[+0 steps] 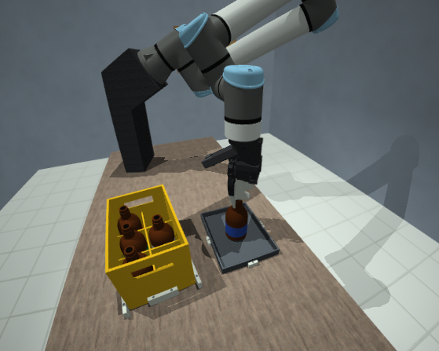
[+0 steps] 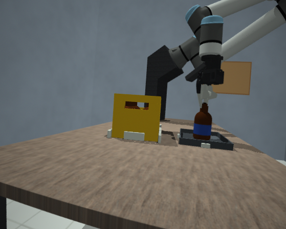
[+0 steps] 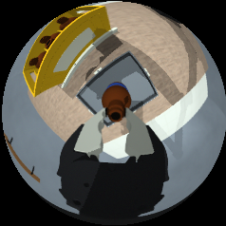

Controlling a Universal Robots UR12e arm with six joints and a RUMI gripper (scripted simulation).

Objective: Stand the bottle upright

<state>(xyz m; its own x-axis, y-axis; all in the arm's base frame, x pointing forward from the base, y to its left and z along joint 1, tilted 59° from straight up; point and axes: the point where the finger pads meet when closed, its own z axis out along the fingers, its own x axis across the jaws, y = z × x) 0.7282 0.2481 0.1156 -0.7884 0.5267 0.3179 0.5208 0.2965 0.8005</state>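
Kept upright over the tray (image 1: 250,266) (image 2: 206,144) (image 3: 151,102), perhaps for a level set-down, the blue-banded bottle (image 1: 236,221) (image 2: 202,125) (image 3: 116,97) is gripped at its neck by the gripper's (image 1: 239,201) (image 2: 204,105) (image 3: 115,114) narrowly parted jaws.

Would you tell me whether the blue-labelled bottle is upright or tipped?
Upright: the bottle stands vertical, neck up, between the gripper's fingers.

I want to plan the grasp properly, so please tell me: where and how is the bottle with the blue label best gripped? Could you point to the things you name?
Probably by the slim neck, from straight above: the bottle (image 1: 236,221) (image 2: 202,125) (image 3: 116,97) is upright, its neck points up and is much narrower than its round body, and the low-walled tray (image 1: 250,261) (image 2: 184,142) (image 3: 152,85) leaves it exposed.
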